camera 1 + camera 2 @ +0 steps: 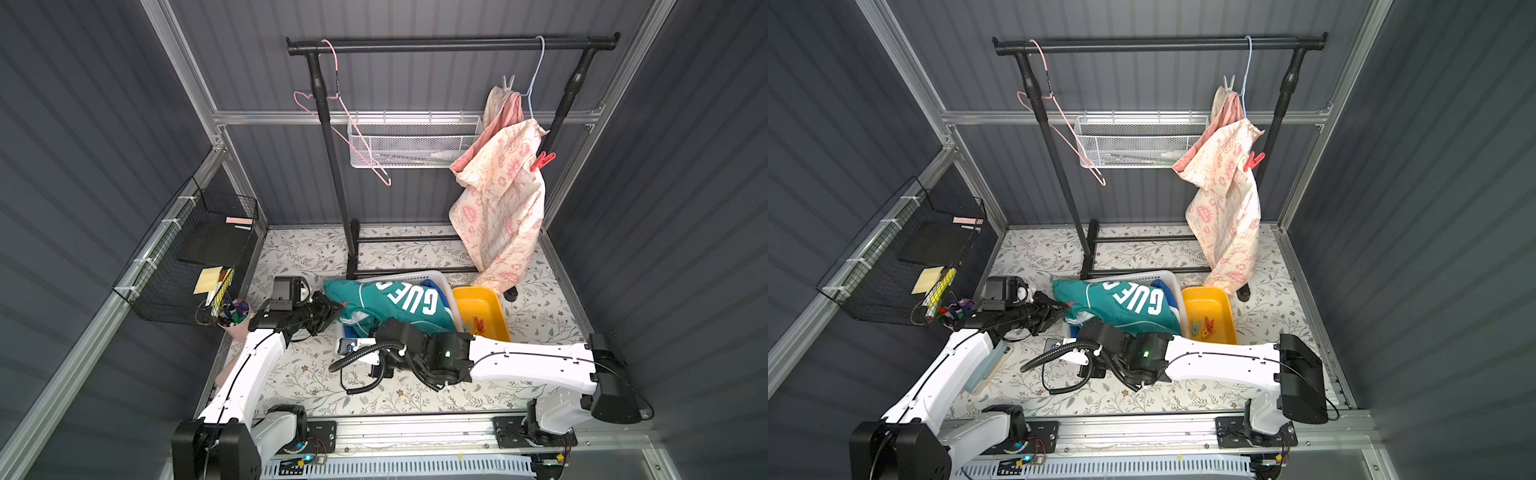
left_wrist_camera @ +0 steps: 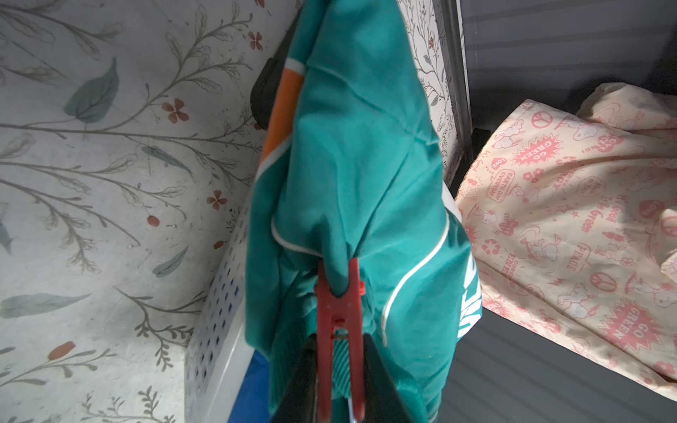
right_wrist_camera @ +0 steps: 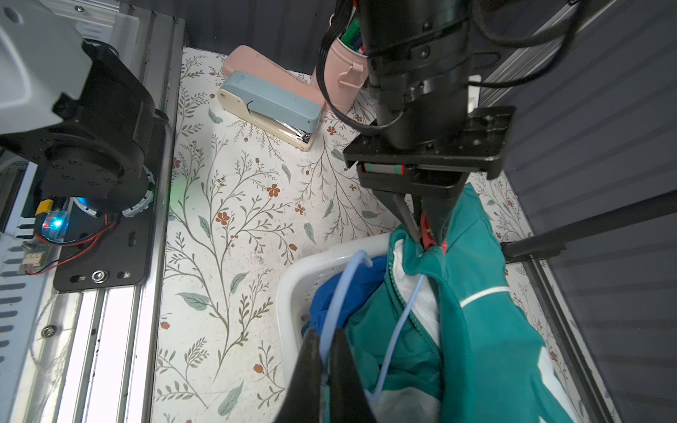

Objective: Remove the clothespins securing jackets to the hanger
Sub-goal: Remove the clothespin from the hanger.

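My left gripper (image 2: 339,344) is closed on the two handle legs of a red clothespin (image 2: 339,311), one black finger (image 2: 384,384) pressing each side. The pin is hard, smooth plastic, forked at the tip, and its tips straddle a bunched fold of the teal jacket (image 2: 359,164), a slick, lightly glossy fabric with thin white piping and an orange stripe.

My right gripper (image 3: 325,335) is pinched fully together on the pale blue hanger (image 3: 335,296), a thin rounded wire that loops out of the teal jacket's white-lined collar. That jacket lies heaped with a blue jacket (image 3: 362,285) in a perforated white basket (image 3: 293,278) on the floral-print table (image 1: 299,374).

The cream jacket (image 1: 498,199), soft and crumpled with pink printing, hangs on the black rack, with a second red clothespin (image 1: 542,161) on its side and a whitish clothespin (image 1: 508,82) at its top. Loose clothespins (image 1: 478,324) lie in the yellow tray (image 1: 478,299).
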{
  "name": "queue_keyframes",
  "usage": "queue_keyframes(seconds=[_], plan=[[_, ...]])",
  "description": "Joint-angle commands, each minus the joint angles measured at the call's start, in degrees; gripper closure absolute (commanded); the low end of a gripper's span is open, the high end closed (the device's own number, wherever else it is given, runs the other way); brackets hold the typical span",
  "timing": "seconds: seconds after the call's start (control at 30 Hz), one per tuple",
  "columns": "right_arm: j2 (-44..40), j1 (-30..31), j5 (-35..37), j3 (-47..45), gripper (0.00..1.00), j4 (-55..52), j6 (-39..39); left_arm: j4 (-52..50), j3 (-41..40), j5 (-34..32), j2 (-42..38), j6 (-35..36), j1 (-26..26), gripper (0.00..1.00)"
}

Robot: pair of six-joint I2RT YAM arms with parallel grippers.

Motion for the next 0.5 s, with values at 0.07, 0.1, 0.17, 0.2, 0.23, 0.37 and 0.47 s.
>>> queue_keyframes(seconds=[0.07,0.1,0.17,0.2,0.23,0.37,0.47], plan=[[1.4,0.1,-1.2,-0.5,1.0,-5.9,5.2,-1.8,0.4,0.0,-1.7,-0.3,0.3,0.98],[1.4,0.1,-1.3,-0.4,1.0,-5.9,5.2,-1.8,0.5,0.1,-1.7,-0.2,0.3,1.0],[1.4,0.1,-1.2,-0.3,1.0,-6.0,5.3,-1.8,0.6,0.2,-2.0,-0.3,0.3,1.0],[1.4,0.1,-1.1,-0.3,1.0,-5.9,5.3,-1.7,0.6,0.3,-2.1,-0.2,0.3,1.0],[1.4,0.1,-1.0,-0.3,1.0,-5.9,5.3,-1.7,0.5,0.4,-2.2,-0.3,0.3,1.0],[1.2,0.1,-0.7,-0.2,1.0,-6.0,5.7,-1.9,0.4,0.6,-2.6,-0.2,0.3,1.0],[1.2,0.1,0.1,-0.2,1.0,-6.2,5.8,-3.2,1.6,0.0,-2.9,-0.1,0.3,1.0]])
